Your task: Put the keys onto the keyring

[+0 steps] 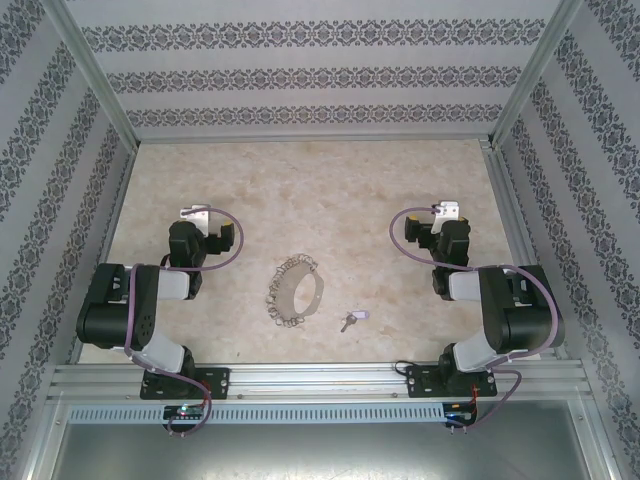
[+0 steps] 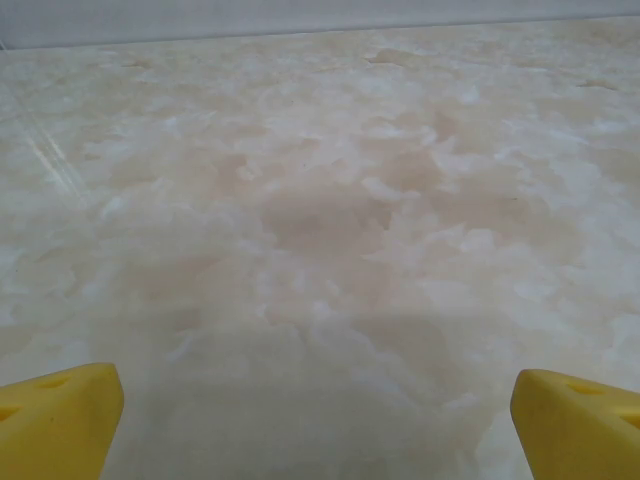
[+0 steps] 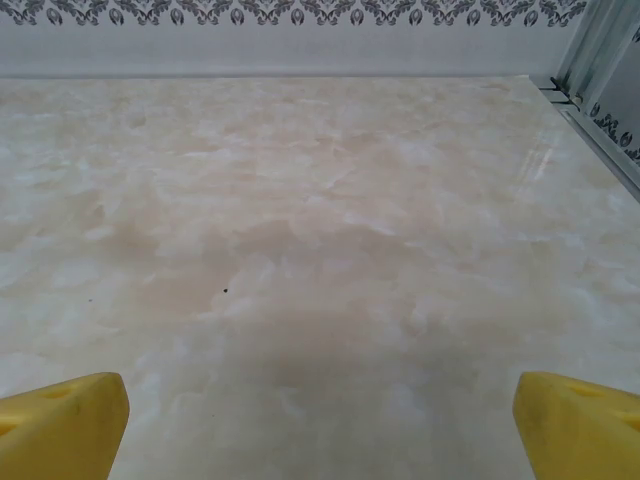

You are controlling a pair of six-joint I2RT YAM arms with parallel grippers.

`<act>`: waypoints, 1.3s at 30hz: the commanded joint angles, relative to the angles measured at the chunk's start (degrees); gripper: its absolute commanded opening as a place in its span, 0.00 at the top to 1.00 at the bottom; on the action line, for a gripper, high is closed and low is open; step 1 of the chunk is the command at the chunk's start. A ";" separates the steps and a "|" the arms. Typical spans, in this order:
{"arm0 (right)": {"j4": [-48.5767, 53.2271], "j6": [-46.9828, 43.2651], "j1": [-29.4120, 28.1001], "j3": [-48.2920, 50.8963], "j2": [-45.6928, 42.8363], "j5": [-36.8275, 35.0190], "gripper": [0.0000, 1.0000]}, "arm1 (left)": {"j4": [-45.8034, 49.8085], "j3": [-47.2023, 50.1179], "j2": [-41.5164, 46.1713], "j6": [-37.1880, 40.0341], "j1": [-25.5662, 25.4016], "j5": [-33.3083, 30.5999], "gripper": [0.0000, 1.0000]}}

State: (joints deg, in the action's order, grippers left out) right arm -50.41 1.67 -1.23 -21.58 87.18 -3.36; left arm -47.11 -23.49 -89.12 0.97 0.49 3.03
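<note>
The keyring (image 1: 296,291), a grey-beige hoop fringed with small silvery pieces, lies flat on the table between the two arms. A small dark key with a pale lilac tag (image 1: 352,319) lies just to its right, apart from it, near the front edge. My left gripper (image 1: 196,214) is folded back at the left, well away from both. My right gripper (image 1: 445,211) sits likewise at the right. In each wrist view the yellow fingertips (image 2: 60,415) (image 3: 62,420) stand wide apart with bare table between them. Both grippers are open and hold nothing.
The marbled beige tabletop (image 1: 320,190) is walled by patterned panels and aluminium posts (image 1: 95,75). A metal rail (image 1: 320,380) runs along the front edge by the arm bases. The right wall's frame (image 3: 595,45) shows in the right wrist view.
</note>
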 commanded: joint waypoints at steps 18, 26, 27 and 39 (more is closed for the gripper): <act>-0.54 0.15 0.53 -0.65 -0.61 1.75 0.02 | 0.79 -0.89 -0.18 -1.04 0.39 0.75 0.00; -0.74 1.31 2.46 -0.62 -0.56 5.87 0.02 | 1.16 -1.08 -0.26 -0.97 0.35 0.83 0.00; -0.74 1.47 2.55 -0.64 -0.55 6.06 0.02 | 1.22 -1.08 -0.27 -0.97 0.47 0.87 0.00; 18.62 4.65 1.50 -5.72 -10.96 -3.66 0.02 | 24.25 -10.73 6.77 -4.68 0.39 -6.36 0.00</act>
State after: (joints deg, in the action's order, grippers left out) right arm -41.25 3.75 0.86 -23.00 80.29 -2.66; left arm -34.59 -28.82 -86.00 -0.71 0.49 0.51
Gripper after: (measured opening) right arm 0.982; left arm 0.999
